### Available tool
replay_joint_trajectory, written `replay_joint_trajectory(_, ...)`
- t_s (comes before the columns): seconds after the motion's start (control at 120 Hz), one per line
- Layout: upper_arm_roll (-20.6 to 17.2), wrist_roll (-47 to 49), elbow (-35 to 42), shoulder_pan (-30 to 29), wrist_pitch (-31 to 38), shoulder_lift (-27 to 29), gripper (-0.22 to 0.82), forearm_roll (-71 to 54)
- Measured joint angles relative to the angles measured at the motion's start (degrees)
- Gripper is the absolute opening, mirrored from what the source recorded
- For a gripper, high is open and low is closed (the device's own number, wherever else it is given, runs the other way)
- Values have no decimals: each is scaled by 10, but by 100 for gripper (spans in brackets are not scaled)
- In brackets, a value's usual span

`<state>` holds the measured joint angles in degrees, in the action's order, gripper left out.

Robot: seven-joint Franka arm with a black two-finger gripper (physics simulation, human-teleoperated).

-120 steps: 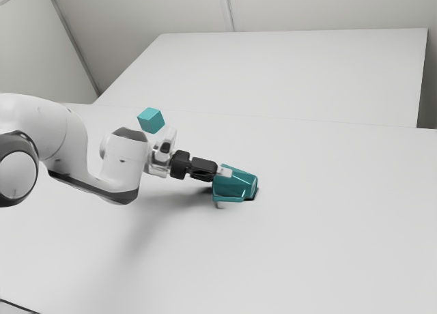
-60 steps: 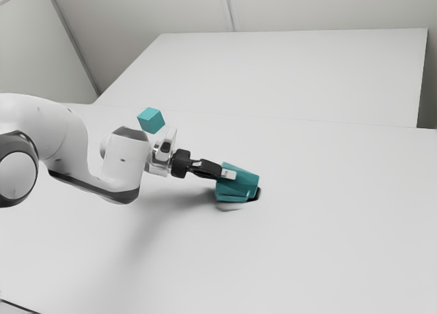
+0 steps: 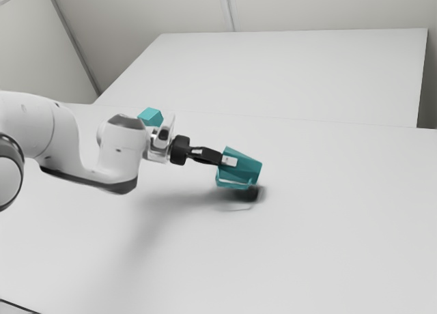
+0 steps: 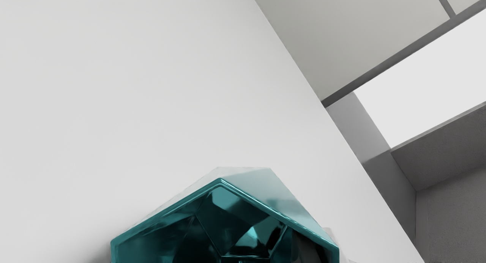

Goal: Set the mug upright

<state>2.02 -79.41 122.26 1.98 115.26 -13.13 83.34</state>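
"What's nearest?"

"The white arm (image 3: pixel 121 157), reaching in from the exterior view's left."

"And its jaws (image 3: pixel 230 162)?"

"Clamped on the side of the teal mug (image 3: pixel 244 170), one finger (image 4: pixel 305 251) inside it. The mug hangs tilted, mouth toward the arm, above the desk (image 3: pixel 328 225) (its shadow (image 3: pixel 248 194) lies dark underneath)."

"Farther back?"

"A teal cube (image 3: pixel 149 115), partly hidden by the arm, then a pale flat surface (image 3: pixel 287 75) beyond the desk."

This room looks to me like a robot laboratory, though I cannot say it surely: a white robot arm (image 3: pixel 123 150) reaches over a plain white counter (image 3: pixel 321 225), and the pale wall (image 3: pixel 328 7) has straight seams (image 3: pixel 228 7).
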Motion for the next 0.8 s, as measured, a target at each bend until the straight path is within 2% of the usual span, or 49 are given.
replay_joint_trajectory(0.125, 1, 16, -2, 10, 11, 33, -16, -48)
replay_joint_trajectory(0.3, 3, 61, -16, 9, 30, 65, -16, -185)
replay_joint_trajectory(0.608, 3, 190, -29, 0, 47, 111, -16, -480)
replay_joint_trajectory(0.8, 1, 272, -23, -8, 49, 138, -17, -606)
